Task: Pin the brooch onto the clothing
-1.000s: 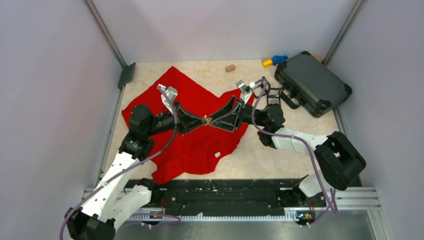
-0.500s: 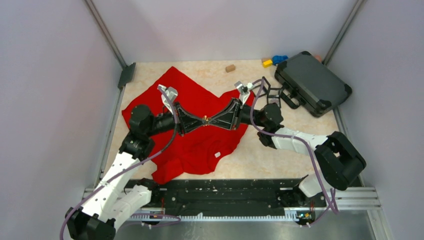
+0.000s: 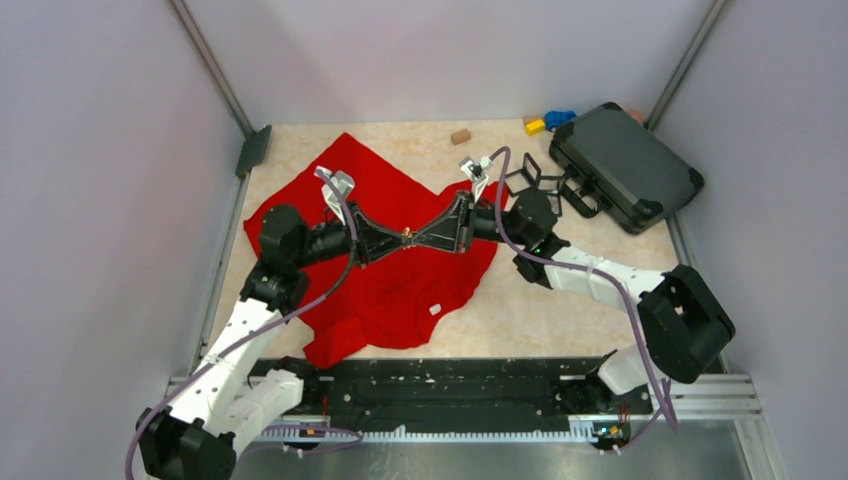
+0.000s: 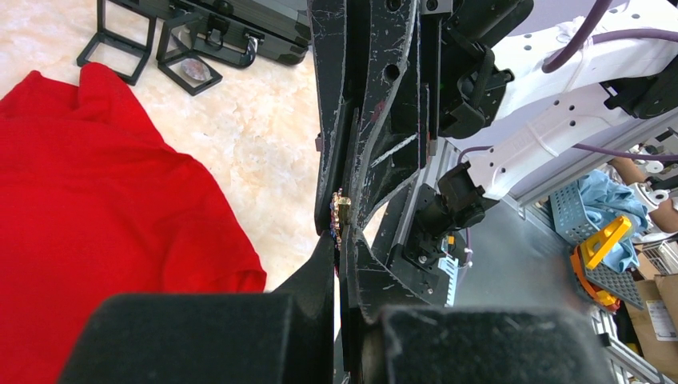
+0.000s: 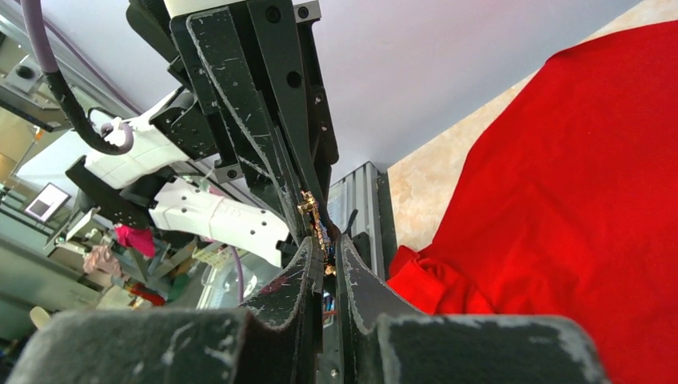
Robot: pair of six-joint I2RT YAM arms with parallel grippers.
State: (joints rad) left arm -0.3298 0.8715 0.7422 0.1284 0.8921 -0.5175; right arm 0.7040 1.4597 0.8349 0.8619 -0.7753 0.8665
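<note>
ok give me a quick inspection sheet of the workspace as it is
surface: beige stone-pattern table, partly under the clothing
job's things: red clothing lying rumpled, white tag showing; small gold brooch held over it, not pinned
clutter: black case, black wire frames, tan block, yellow block, blue item, all at the far side
grippers: left gripper and right gripper tip to tip, both shut on the brooch
cables: purple cables along both arms, no snag seen
surroundings: pale walls, metal rail
</note>
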